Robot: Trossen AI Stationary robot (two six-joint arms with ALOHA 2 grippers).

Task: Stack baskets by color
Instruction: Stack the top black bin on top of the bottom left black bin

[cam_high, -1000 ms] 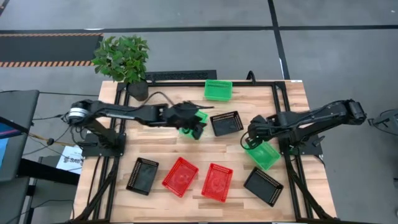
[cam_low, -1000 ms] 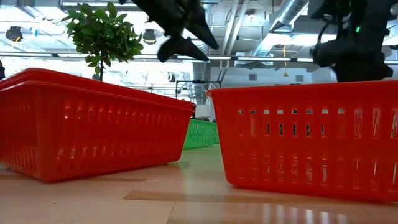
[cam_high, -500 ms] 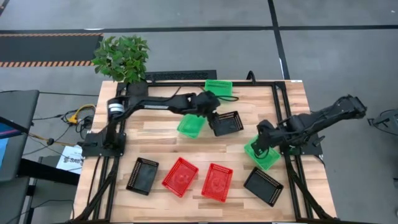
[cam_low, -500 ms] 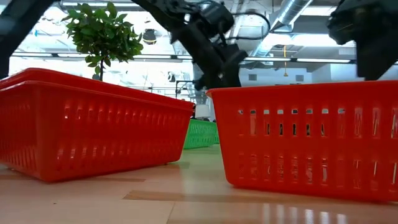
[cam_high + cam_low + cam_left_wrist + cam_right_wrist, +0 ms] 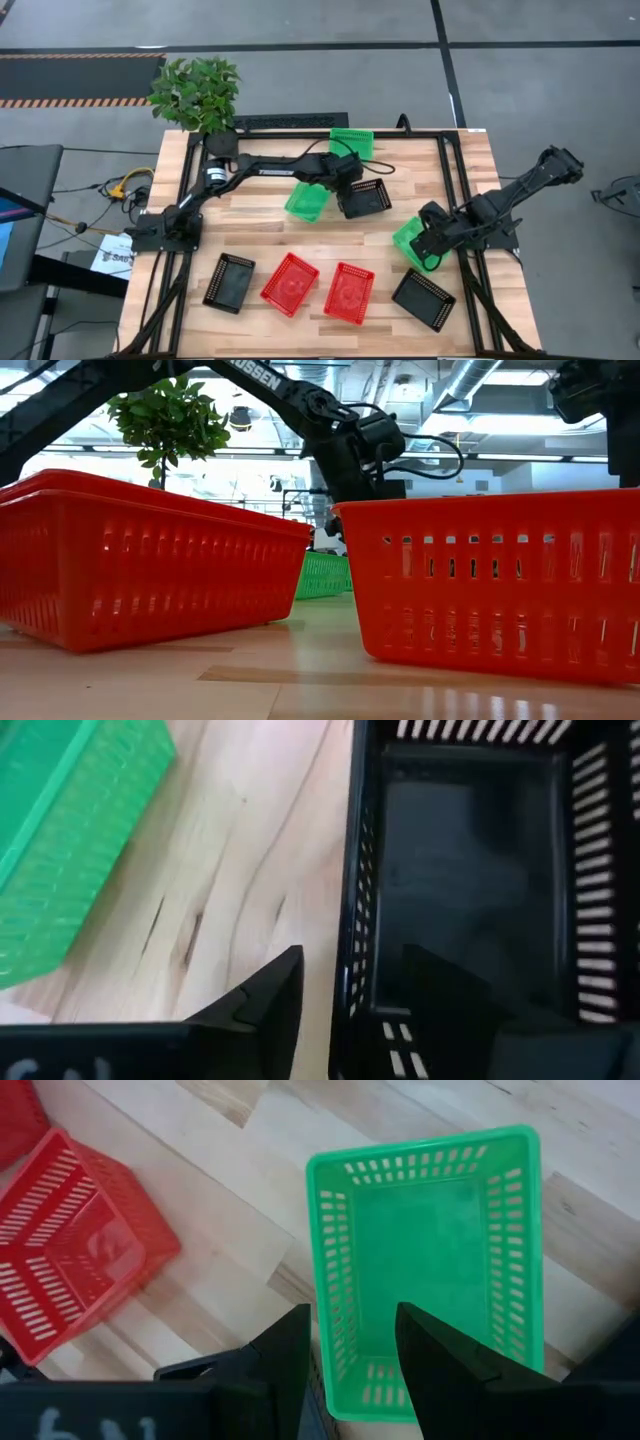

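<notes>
My left gripper (image 5: 347, 178) hangs open over the black basket (image 5: 365, 197) in the table's far middle. One finger (image 5: 270, 1000) is outside its side wall (image 5: 357, 950), the other inside. A green basket (image 5: 306, 201) rests on its base just left of it, and another green basket (image 5: 351, 143) sits at the far edge. At the right, my right gripper (image 5: 430, 236) hangs part open well above a third green basket (image 5: 430, 1250). My right gripper holds still above the green basket's long wall (image 5: 326, 1330), both fingers higher than the rim. Neither finger touches the wall. The basket rests flat on the table.
Along the near edge lie a black basket (image 5: 229, 282), two red baskets (image 5: 290, 283) (image 5: 349, 293) and another black basket (image 5: 423, 298). A potted plant (image 5: 198, 95) stands at the far left corner. A black metal frame (image 5: 450, 140) rims the table.
My left gripper has left the green basket in the middle, which now lies uncovered on the table. It has gone right and toward the far edge, rolling its wrist, and sunk over the black basket's wall. My right gripper has shifted toward the near edge and up, above its green basket.
</notes>
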